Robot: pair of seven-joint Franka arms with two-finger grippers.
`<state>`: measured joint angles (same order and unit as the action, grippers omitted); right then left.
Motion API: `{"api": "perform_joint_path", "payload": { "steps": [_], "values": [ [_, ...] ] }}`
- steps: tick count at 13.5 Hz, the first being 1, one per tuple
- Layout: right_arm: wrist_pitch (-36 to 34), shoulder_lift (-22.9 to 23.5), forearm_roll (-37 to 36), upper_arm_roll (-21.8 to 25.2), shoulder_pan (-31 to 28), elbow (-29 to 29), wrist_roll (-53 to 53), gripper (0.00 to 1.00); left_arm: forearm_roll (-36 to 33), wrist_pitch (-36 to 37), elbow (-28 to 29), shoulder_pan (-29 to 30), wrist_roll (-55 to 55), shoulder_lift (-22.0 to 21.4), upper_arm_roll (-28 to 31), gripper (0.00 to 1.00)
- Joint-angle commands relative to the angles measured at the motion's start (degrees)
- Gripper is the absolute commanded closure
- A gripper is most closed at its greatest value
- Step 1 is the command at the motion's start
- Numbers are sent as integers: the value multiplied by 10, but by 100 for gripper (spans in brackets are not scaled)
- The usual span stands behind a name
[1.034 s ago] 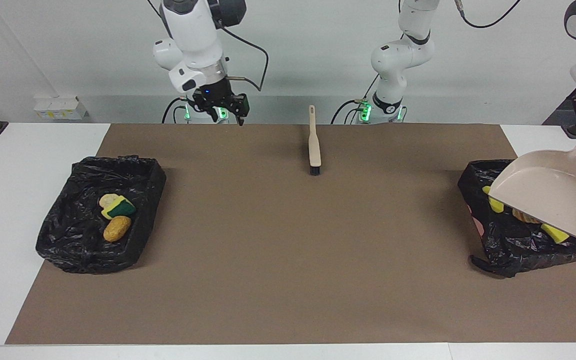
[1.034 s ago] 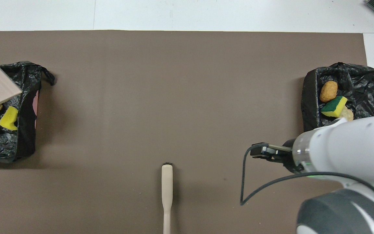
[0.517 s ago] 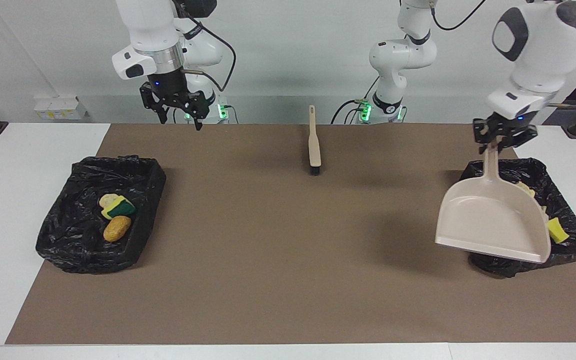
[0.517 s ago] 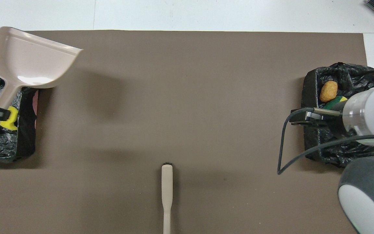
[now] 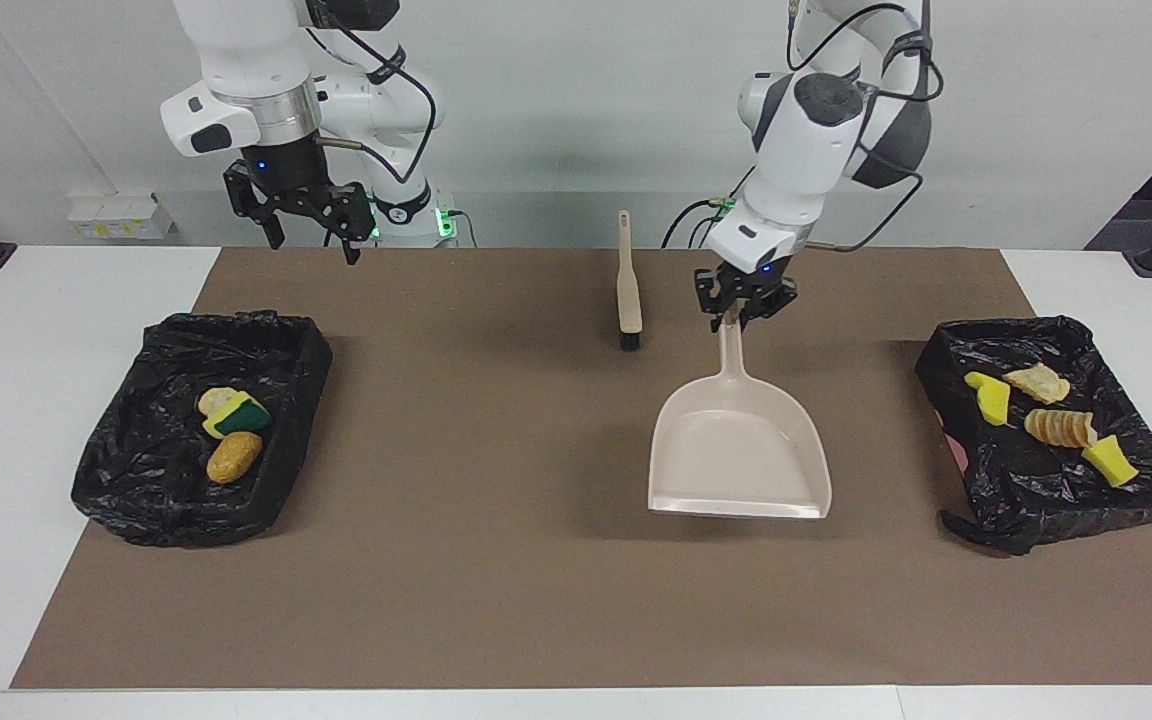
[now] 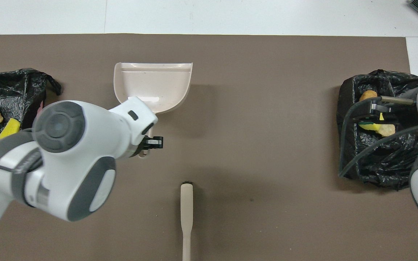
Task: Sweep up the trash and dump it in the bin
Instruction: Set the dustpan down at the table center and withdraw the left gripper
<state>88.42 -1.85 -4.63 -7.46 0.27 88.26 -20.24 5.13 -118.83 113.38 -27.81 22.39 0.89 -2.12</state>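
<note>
One dustpan (image 5: 739,450), clamped by its handle in the left gripper (image 5: 742,303), had been carried empty from the bin (image 5: 1116,500) at the left arm's end to the mat's middle. All trash (image 5: 1058,427) lay in the two bins, so the dumping looked done; the right gripper (image 5: 304,222) hung spread wide over the mat's edge, the brush (image 5: 627,283) untouched.
</note>
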Motion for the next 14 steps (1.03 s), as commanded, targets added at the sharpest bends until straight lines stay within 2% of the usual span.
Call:
{"api": "perform_joint_path", "payload": {
  "steps": [1,4,7,14],
  "values": [
    [-37,10,-2,-6,-11,-33,20,0,9,-67,-6,-53,60,59,14,100],
    [-39,19,15,-4,-14,-40,38,0,8,-136,-8,-68,91,105,14,100],
    [-52,19,9,-3,-17,-41,61,0,4,-149,-15,-76,45,118,14,100],
    [-56,33,24,-2,-17,-64,91,0,1,-144,-32,-86,73,148,15,100]
  ]
}}
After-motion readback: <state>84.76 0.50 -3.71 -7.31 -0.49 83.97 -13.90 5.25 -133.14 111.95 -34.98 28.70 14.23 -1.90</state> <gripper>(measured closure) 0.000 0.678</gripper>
